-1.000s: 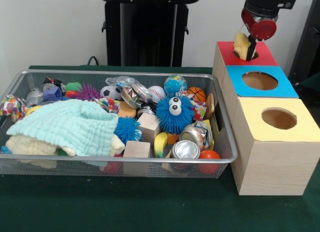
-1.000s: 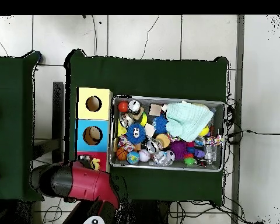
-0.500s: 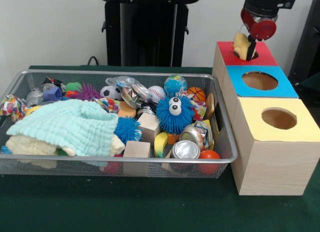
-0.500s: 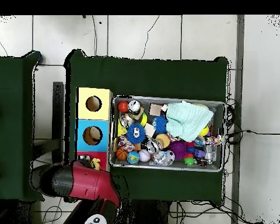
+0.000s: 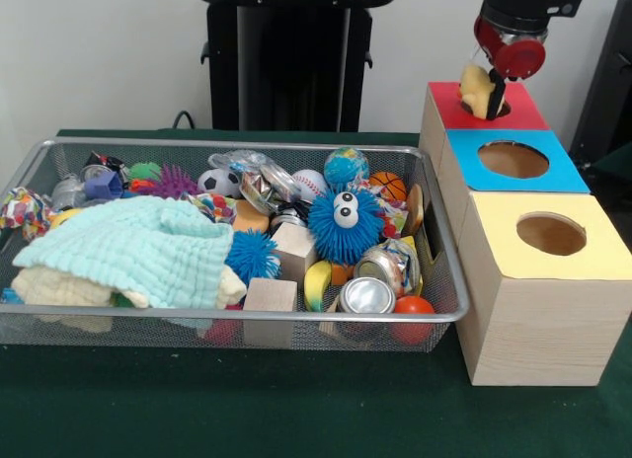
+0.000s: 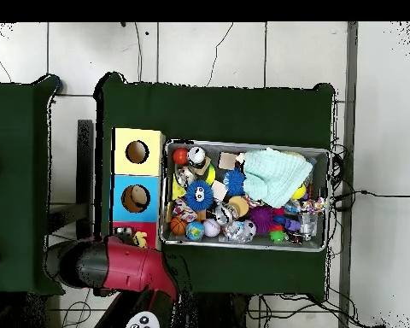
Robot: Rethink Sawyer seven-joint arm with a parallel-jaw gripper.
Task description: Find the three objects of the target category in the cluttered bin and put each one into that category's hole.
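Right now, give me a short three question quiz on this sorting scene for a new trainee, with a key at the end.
1. True or false: the pale yellow toy is at the hole in the red-topped box.
2. Which box top lies between the other two: A yellow, B blue, C red?
3. Fill in: the fuzzy blue ball with googly eyes sits inside the wire ____.

Key: 1 true, with the gripper on the toy. 2 B, the blue-topped box. 3 bin.
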